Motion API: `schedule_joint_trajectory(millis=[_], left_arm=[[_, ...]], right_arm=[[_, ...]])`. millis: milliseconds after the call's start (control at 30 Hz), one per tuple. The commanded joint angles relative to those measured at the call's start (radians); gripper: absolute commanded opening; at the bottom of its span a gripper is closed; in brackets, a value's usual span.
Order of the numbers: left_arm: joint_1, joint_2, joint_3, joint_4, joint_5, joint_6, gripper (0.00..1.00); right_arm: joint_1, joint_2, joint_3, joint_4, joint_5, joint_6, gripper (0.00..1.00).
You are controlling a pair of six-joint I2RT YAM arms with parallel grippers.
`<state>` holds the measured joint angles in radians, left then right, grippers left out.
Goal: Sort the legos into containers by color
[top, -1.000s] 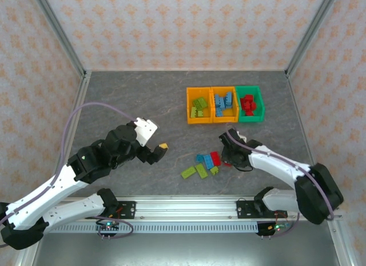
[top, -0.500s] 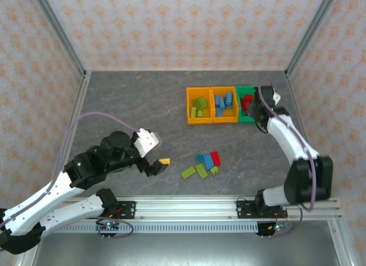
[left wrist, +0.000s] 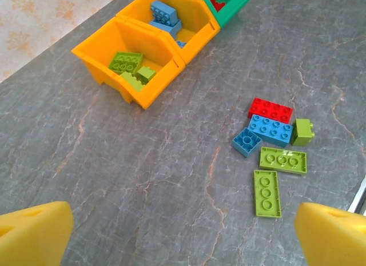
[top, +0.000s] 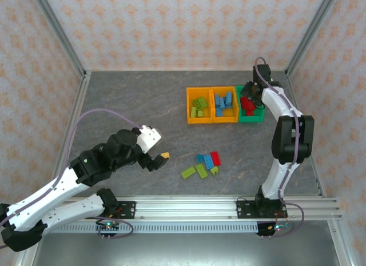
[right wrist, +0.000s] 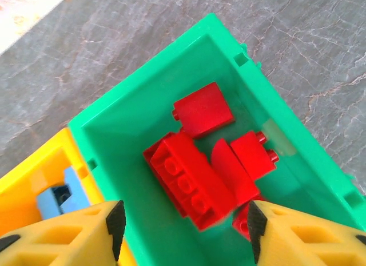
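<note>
The right claw (right wrist: pixel 183 229) is hanging open and empty over the green bin (right wrist: pixel 111 143), where several red legos (right wrist: pixel 191 180) are lying. The left claw (left wrist: pixel 183 234) is also standing wide open, holding nothing, above the counter (left wrist: pixel 114 163). Ahead of it six loose legos (left wrist: pixel 273 149) are lying close together on the counter: one red, two blue, three lime. The two orange bins (left wrist: pixel 117 83) beside the green one are holding lime and blue legos.

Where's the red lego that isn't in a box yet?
The loose red lego lies in the small pile on the table, front middle of the top view, right beside a light blue brick and well short of the green bin.
</note>
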<state>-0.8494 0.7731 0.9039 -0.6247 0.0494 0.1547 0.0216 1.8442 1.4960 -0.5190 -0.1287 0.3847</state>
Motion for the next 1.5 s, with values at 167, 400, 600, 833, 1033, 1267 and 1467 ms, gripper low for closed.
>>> schedule_joint_trajectory(millis=[167,400,600,833,1033,1267,1467], left_arm=[[0.001,-0.038,0.047,-0.026,-0.142,-0.009,1.0],[0.0,-0.048,0.04,-0.02,-0.14,-0.004,1.0],[0.0,-0.029,0.036,-0.018,-0.111,0.001,1.0],[0.002,-0.009,0.036,-0.023,-0.116,0.009,1.0],[0.001,-0.005,0.035,-0.031,-0.125,0.011,1.0],[0.002,-0.003,0.03,-0.03,-0.125,0.015,1.0],[0.002,0.005,0.032,-0.034,-0.126,0.016,1.0]], right_arm=[[0.116,-0.443,-0.274,-0.098,-0.105,-0.023,0.66],[0.364,-0.719,-0.548,-0.164,-0.128,0.0,0.68],[0.533,-0.74,-0.666,-0.191,-0.166,0.041,0.69],[0.549,-0.583,-0.749,-0.082,-0.247,0.009,0.69],[0.548,-0.443,-0.747,-0.026,-0.191,0.002,0.61],[0.548,-0.413,-0.758,-0.022,-0.109,0.031,0.47],[0.548,-0.377,-0.778,-0.029,-0.068,0.057,0.52]])
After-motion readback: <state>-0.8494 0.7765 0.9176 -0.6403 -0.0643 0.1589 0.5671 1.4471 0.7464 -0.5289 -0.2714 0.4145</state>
